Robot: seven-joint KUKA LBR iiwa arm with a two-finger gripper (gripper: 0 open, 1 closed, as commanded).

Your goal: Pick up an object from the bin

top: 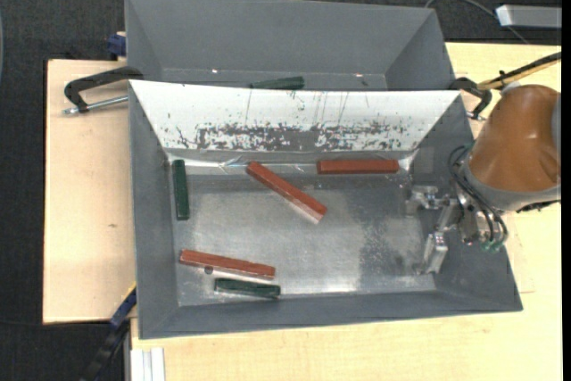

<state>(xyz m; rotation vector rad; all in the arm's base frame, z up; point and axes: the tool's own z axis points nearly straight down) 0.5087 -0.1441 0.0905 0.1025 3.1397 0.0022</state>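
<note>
My gripper (432,227) hangs low at the bin's right side, close to the right wall. Its fingers stand open, and I see nothing between them. The nearest loose thing is a red bar (357,165) lying flat along the back wall, up and to the left of the gripper. A red-brown bar with a pale end (285,190) lies slanted in the middle of the floor, well to the gripper's left. Bare floor lies under the gripper.
A dark green bar (181,189) lies along the left wall. At the front left, a red bar (227,264) and a dark green bar (247,288) lie side by side. The arm's orange cover sits over the right rim.
</note>
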